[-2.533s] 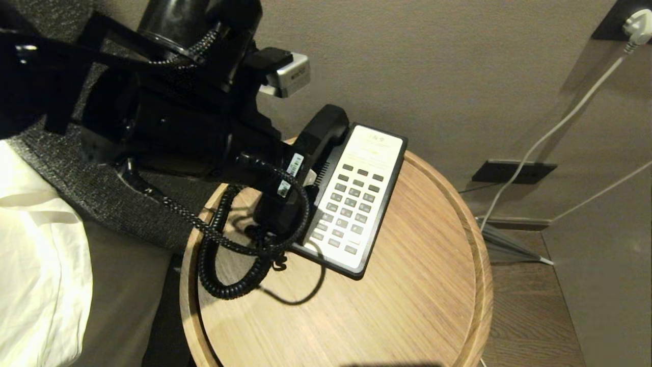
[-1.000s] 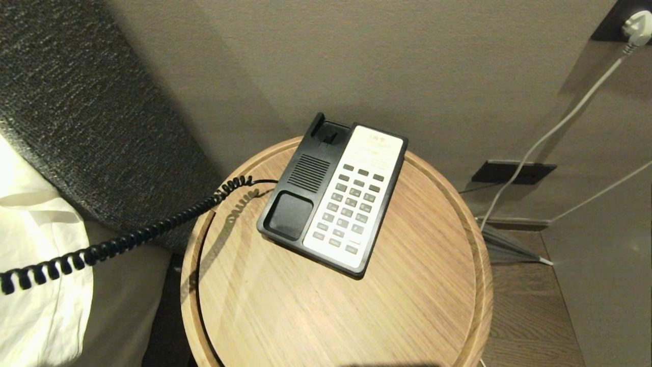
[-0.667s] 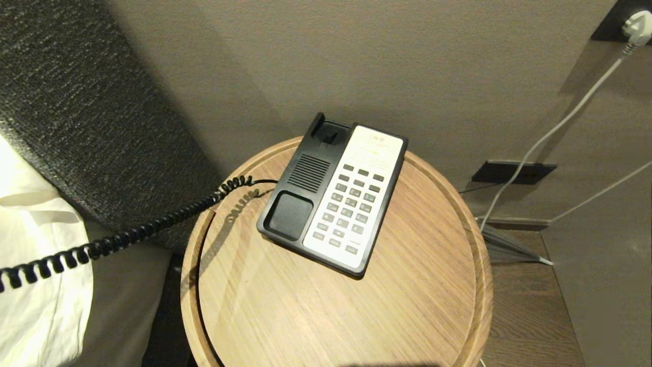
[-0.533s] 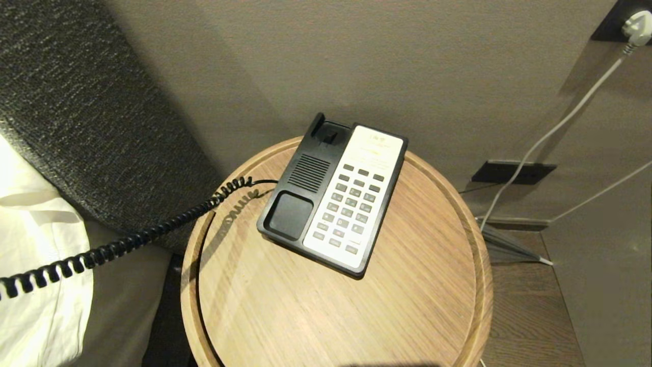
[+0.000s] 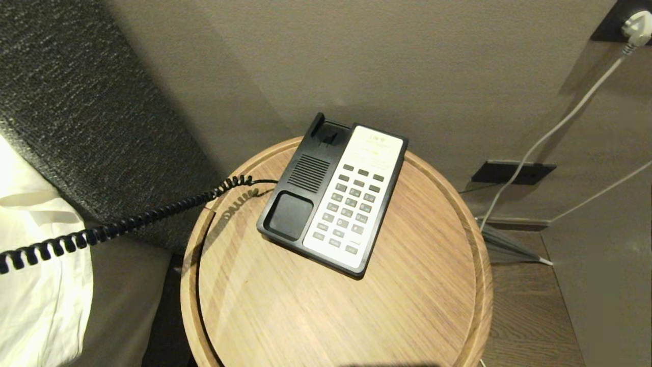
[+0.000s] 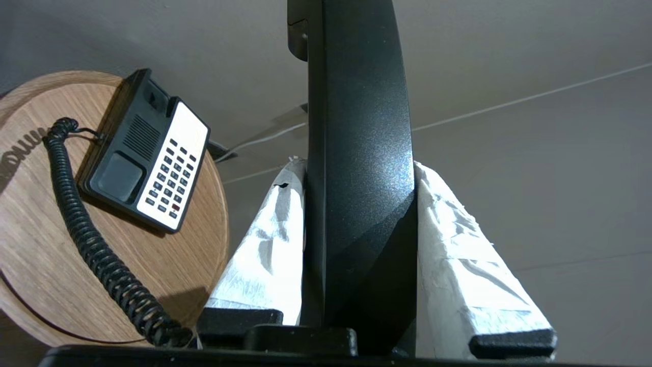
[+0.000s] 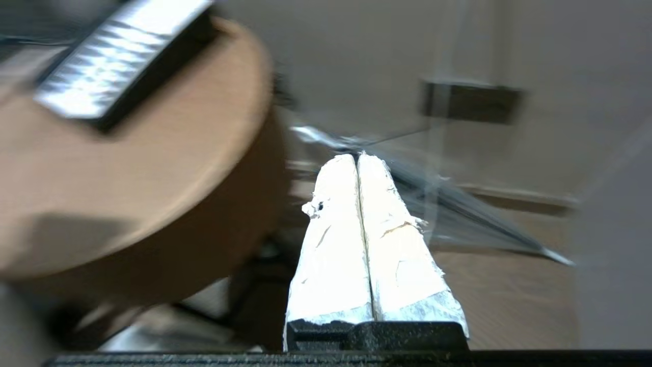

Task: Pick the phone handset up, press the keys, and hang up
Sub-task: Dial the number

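Left gripper (image 6: 359,173) pinches glossy black curved handset (image 6: 361,153) off round wooden table's (image 5: 443,306) left edge; right gripper (image 7: 359,158), fingers pressed together, must next press the white keypad (image 5: 351,204).

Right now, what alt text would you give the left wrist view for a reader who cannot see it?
The left gripper clamps the black phone handset between white-wrapped fingers. Beyond it, its coiled cord trails to the phone base on a round wooden table.

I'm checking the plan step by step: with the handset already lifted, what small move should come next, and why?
Probably bring the right gripper, shut and off beside the round table, up over the keypad. The left gripper holds the phone handset clear of the phone base, so the keys lie unobstructed.
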Robot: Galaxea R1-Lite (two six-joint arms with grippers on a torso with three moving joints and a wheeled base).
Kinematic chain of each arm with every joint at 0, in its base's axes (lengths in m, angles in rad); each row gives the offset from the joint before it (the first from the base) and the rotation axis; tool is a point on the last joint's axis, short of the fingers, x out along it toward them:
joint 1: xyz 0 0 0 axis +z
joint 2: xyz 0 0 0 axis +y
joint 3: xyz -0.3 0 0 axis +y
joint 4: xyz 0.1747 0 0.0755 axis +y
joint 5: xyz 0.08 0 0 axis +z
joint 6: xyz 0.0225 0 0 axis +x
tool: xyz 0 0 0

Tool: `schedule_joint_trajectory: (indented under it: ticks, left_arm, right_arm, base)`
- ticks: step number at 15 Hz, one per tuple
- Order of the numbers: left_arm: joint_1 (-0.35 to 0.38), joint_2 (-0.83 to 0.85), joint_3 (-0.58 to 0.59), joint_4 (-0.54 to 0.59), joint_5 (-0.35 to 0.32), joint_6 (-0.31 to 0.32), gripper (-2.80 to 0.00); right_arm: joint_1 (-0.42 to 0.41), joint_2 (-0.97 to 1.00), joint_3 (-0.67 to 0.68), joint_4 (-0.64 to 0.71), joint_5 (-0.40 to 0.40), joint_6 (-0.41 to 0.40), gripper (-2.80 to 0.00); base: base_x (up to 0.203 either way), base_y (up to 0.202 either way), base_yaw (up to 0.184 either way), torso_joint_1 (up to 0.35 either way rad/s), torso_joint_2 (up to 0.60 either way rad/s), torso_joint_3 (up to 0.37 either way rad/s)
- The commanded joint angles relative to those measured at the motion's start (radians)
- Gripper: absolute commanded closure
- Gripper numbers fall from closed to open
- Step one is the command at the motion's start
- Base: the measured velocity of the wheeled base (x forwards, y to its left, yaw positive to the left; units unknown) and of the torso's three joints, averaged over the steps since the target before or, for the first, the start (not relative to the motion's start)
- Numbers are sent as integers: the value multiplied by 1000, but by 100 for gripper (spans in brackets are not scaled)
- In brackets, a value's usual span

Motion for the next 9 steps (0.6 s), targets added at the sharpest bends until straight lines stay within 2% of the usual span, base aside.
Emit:
schedule_joint_trajectory:
  ticks: [1, 6, 8, 9]
  left_arm:
    - [6, 0, -7, 2, -2, -3, 0]
    - [5, 3, -13, 4, 3, 1, 0]
    - [5, 1, -15, 5, 3, 4, 0]
    - [5, 0, -15, 5, 3, 4, 0]
  right_arm:
    - [-1, 114, -169, 134, 72, 22, 0]
    - [8, 742, -314, 35, 207, 27, 0]
    - [64, 988, -410, -26, 215, 22, 0]
    - [123, 1095, -476, -54, 195, 23, 0]
  base:
    - [0, 0, 0, 0, 0, 0]
    - [0, 0, 0, 0, 0, 0]
    - [0, 0, 0, 0, 0, 0]
    - [0, 0, 0, 0, 0, 0]
